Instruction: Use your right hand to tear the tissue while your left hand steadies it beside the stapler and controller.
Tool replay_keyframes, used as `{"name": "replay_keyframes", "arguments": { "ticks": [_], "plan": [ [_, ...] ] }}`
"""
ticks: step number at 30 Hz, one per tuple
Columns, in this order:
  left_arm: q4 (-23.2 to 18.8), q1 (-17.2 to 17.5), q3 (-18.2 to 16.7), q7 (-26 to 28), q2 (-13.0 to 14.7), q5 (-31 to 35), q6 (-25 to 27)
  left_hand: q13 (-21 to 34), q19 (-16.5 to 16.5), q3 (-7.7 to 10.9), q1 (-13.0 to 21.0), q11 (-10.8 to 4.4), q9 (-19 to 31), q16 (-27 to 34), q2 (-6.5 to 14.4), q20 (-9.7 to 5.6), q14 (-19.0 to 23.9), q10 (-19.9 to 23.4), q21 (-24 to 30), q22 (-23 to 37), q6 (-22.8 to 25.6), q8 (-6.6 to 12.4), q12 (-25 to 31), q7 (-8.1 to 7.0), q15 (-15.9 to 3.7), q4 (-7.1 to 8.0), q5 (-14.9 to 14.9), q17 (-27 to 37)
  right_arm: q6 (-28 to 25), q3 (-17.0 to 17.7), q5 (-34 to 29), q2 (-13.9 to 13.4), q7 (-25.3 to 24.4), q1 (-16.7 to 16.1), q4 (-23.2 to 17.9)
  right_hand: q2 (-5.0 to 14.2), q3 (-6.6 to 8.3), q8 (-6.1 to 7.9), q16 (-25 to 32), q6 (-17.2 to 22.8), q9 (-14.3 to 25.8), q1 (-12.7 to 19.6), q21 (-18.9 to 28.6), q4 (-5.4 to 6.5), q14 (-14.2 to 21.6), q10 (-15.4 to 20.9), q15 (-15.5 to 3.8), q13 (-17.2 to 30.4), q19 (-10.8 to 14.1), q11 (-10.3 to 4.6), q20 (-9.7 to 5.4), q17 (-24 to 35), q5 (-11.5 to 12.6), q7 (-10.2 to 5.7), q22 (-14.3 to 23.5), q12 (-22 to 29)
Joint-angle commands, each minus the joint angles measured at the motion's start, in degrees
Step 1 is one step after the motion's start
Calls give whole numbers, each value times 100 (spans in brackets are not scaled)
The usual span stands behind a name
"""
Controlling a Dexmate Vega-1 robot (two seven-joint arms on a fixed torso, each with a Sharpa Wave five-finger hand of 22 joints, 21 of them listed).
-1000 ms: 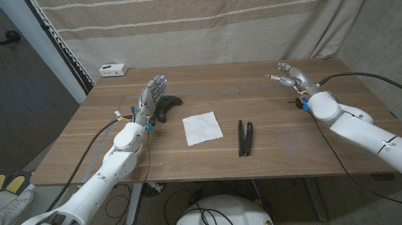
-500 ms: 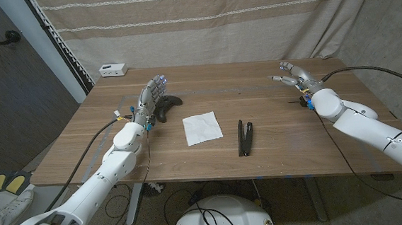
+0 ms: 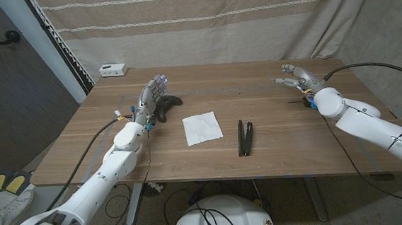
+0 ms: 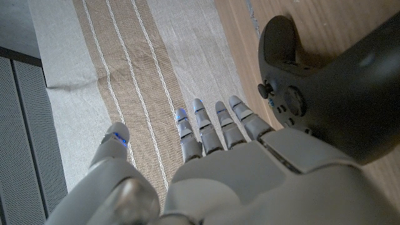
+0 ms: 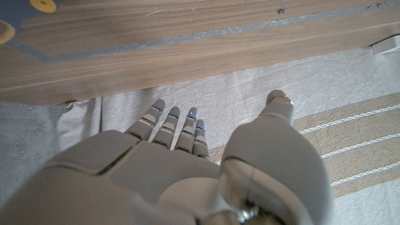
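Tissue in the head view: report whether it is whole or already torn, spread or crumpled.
Whole and spread. The tissue lies as one flat white square on the table, untouched by either hand.

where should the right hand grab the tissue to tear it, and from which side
Probably the tissue's right edge, nearest the stapler, coming in from the robot's right. It lies flat and unfolded on the table, so that edge would likely need pinching up. The left hand stands beside the controller, on the far side, suited to steadying the left edge.
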Motion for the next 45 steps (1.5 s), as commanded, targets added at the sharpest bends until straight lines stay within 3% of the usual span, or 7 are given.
{"name": "replay_keyframes", "arguments": {
  "ticks": [1,4,8,11,22,35,45],
  "plan": [
    [-44,33,-8,27,28,27,-31,21,-23,20,65,5,7,28,-11,-86,-6,50,16,28,68,30,27,32,-822,24,6,23,-284,-76,-202,-189,126,21,-146,11,24,44,28,67,21,96,47,-14,68,41,-631,21,100,-25,-12,7,25,-12,12,38],
    [-68,57,-9,37,35,29,-33,20,-22,20,67,6,7,28,-10,-86,-6,46,17,28,66,28,24,28,-825,24,5,23,-391,-96,-275,-239,143,22,-205,7,27,37,32,57,25,126,59,-22,97,43,-673,23,139,-33,-49,6,31,11,12,38],
    [-96,88,-14,48,39,22,-31,20,-22,20,70,0,7,29,-9,-86,-4,50,18,28,70,27,24,26,-820,24,3,22,-462,-106,-332,-295,171,10,-252,-13,16,-136,30,-411,44,211,65,-20,194,-54,-658,33,208,19,-78,8,56,304,12,-5],
    [-109,105,-17,61,38,19,-29,20,-23,21,72,7,6,29,-8,-87,-3,46,18,28,67,23,21,28,-821,24,3,22,-524,-110,-365,-343,214,8,-300,-10,14,-142,34,-455,49,218,66,-14,217,-73,-672,35,222,40,-76,11,60,335,12,-13],
    [-32,98,-31,35,-4,-1,-116,20,-26,21,80,36,6,28,-6,-90,-6,39,18,28,101,29,15,31,-820,24,0,22,-851,-192,-485,-440,423,103,-411,32,39,-79,61,-363,66,318,90,-16,356,-98,-794,53,336,-52,-42,17,86,159,13,-17],
    [129,70,-77,-92,-2,-82,-206,20,-26,19,86,33,5,25,-4,-92,-12,35,21,28,169,45,9,56,-816,27,-7,22,-1173,-366,-640,-358,474,258,-366,57,32,134,58,186,86,370,89,20,442,10,-820,123,421,-50,-40,30,102,-138,17,65],
    [141,95,-75,-197,17,-114,-258,20,-28,19,97,40,4,22,-2,-99,-20,35,23,28,277,74,5,12,-813,27,-14,22,-1376,-580,-797,-373,722,455,-356,61,-13,104,61,161,91,291,98,90,459,95,-873,176,489,-33,-3,56,102,-150,24,128]
  ]
}}
